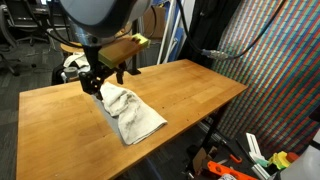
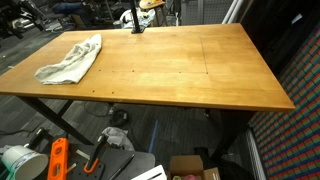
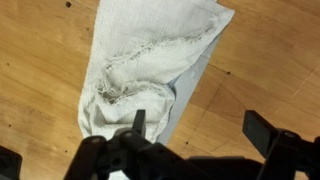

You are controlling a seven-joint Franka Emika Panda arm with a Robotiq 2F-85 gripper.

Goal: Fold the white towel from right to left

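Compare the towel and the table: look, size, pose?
The towel is off-white, soft and wrinkled; the table is brown wood, flat and smooth. The towel covers only a patch near one corner; the table is far larger. The towel lies skewed with one end bunched; the table's edges run straight.
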